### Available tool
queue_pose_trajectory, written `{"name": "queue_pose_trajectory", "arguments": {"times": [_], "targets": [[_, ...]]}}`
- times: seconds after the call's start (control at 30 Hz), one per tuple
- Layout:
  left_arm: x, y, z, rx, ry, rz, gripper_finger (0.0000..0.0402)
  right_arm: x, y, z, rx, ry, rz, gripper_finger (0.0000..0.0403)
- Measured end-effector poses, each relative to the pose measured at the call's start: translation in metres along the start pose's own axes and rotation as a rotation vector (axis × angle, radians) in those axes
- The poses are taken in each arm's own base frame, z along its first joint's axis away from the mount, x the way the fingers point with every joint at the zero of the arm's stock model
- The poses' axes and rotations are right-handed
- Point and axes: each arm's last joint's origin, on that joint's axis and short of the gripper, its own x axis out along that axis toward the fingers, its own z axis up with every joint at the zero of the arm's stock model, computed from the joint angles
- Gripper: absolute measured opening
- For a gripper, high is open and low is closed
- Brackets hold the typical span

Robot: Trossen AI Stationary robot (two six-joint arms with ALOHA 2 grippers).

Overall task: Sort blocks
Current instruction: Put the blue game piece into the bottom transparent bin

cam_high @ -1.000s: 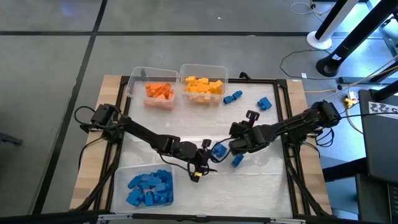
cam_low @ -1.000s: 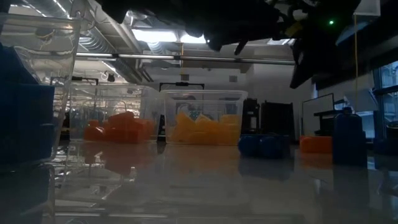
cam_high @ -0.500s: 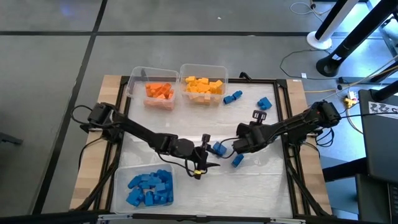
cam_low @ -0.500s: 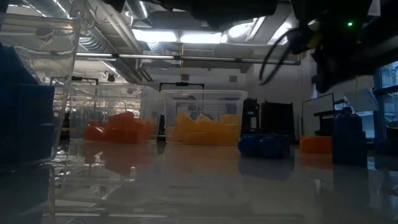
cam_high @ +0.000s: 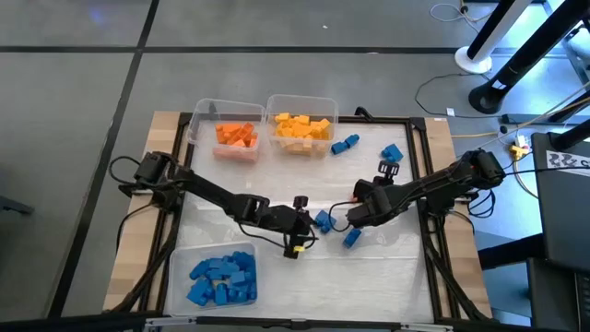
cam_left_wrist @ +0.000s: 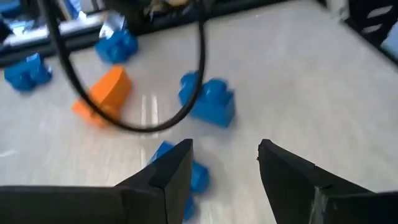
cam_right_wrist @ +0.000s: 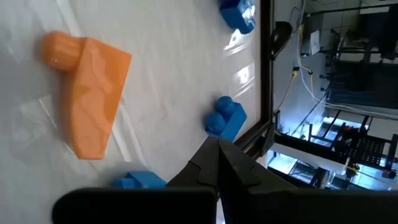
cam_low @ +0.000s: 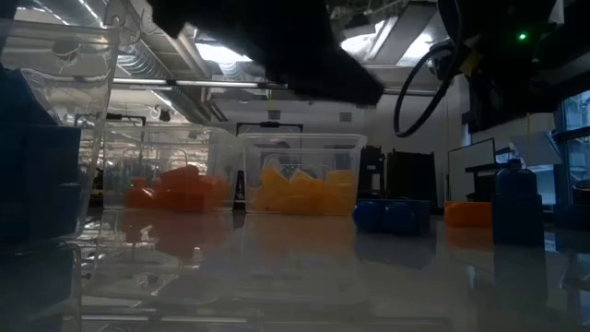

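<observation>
Seemingly unmarked, a blue brick point(cam_high: 322, 220) lies on the bench point(cam_high: 387, 267) just ahead of the spread left claw point(cam_high: 303, 224). Beyond it the right claw point(cam_high: 355, 213) is pressed together, empty, with another blue brick point(cam_high: 351, 238) just beside. No writing is readable.

No readable text, label, brand, number or sign anywhere. Only a black-and-white patterned marker point(cam_high: 569, 160) (a coded square pattern, not lettering) on the grey surface just off the table's point(cam_high: 433, 138) right edge in the high view. Nothing legible on the bins, the blocks or the arms.
</observation>
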Motion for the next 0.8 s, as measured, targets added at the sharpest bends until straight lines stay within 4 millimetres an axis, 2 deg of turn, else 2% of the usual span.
{"name": "queue_pose_trajectory", "arguments": {"times": [0.2,0.37,0.43,0.6,0.8], "targets": [[0.02,0.022,-0.022,-0.084,0.073,0.015,0.0169,0.0,0.002,0.0,-0.046,0.017,0.036,0.0003],[0.028,0.03,-0.027,-0.241,0.058,-0.005,0.0169,0.0,0.002,0.0,-0.046,0.018,0.038,0.0003],[0.03,0.028,-0.024,-0.286,0.015,-0.019,0.0169,0.0,0.002,0.0,-0.045,0.017,0.039,0.0003],[0.037,0.009,-0.025,-0.263,-0.046,-0.098,0.0169,0.0,0.002,0.0,-0.046,0.017,0.039,0.0003],[0.061,-0.012,-0.03,-0.256,-0.099,-0.134,0.0169,0.0,0.002,0.0,-0.045,0.016,0.04,0.0003]]}}
